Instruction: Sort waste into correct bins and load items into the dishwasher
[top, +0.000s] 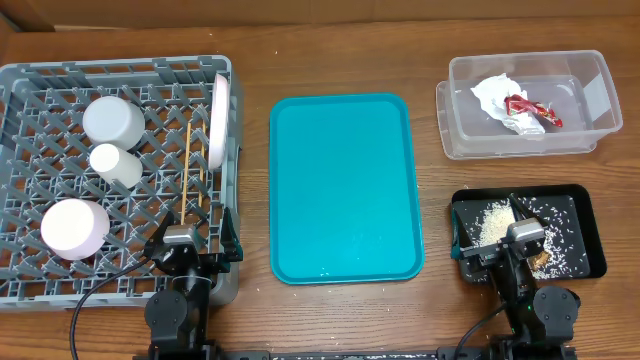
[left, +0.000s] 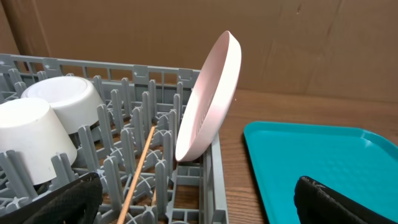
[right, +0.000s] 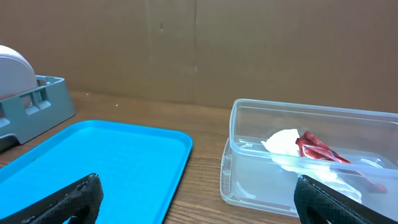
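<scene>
The grey dishwasher rack (top: 100, 68) at the left holds two white bowls (top: 113, 118) (top: 73, 228), a white cup (top: 115, 164), an upright white plate (top: 218, 118) and chopsticks (top: 190, 165). My left gripper (top: 190, 240) stands open at the rack's near right corner, with nothing between its fingers (left: 68, 202); the plate (left: 208, 99) and a chopstick (left: 140, 168) lie ahead of it. My right gripper (top: 505, 245) is open over the black tray (top: 598, 240), which holds rice grains (top: 490, 225) and brown scraps (top: 540, 262). The clear tub (top: 445, 105) holds the napkin (top: 493, 95) and wrapper (top: 532, 110).
A teal serving tray (top: 345, 185) lies flat between the rack and the bins. In the right wrist view this tray (right: 93, 162) is at the left and the clear tub (right: 261, 186) at the right, with bare wood between them. A cardboard wall closes the back.
</scene>
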